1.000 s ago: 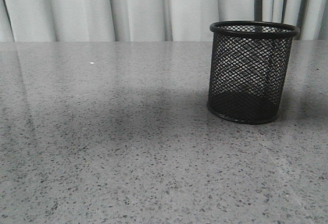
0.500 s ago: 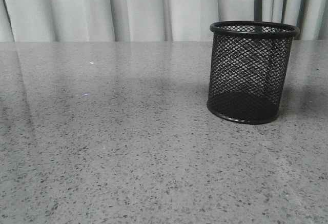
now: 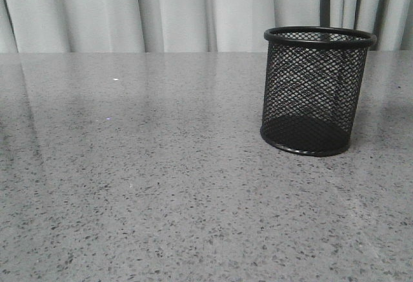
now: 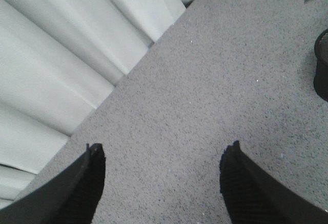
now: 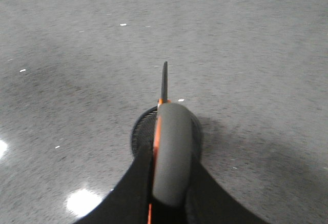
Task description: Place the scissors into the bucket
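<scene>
Scissors (image 5: 171,147) with grey, orange-lined handles are clamped in the right claw (image 5: 169,193), blades pointing down above the black wire-mesh bucket (image 3: 318,90), which stands on the speckled grey desk (image 3: 161,185). The left claw (image 4: 161,183) gapes wide with nothing between its fingers.

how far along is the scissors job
Done: the right gripper is shut on the scissors and holds them above the bucket, blades pointing away from the camera. In hand: lining them up over its opening. Left: lowering and releasing; in the front view the bucket is empty. The left gripper is open, holding nothing.
</scene>
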Available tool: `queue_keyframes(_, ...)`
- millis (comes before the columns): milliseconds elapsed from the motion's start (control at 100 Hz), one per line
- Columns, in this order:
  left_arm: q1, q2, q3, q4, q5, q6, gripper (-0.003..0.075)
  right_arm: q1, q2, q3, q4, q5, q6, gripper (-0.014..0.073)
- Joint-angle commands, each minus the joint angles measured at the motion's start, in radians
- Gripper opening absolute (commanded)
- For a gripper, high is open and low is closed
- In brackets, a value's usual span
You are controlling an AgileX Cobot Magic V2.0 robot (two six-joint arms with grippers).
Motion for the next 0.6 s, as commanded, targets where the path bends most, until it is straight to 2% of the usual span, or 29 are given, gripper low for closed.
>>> queue_keyframes(0,0.006,-0.018,-0.029,-0.025,-0.044,-0.017,0.0449,-0.002,-0.02,-0.036,-0.029,0.046,0.023,-0.0046)
queue_keyframes(330,0.006,-0.018,-0.029,-0.025,-0.043,-0.017,0.0449,0.003,-0.018,0.038,-0.029,0.048,0.03,-0.0046)
queue_keyframes(590,0.006,-0.018,-0.029,-0.025,-0.043,-0.017,0.0449,0.094,-0.02,0.128,-0.035,0.048,0.03,-0.0046)
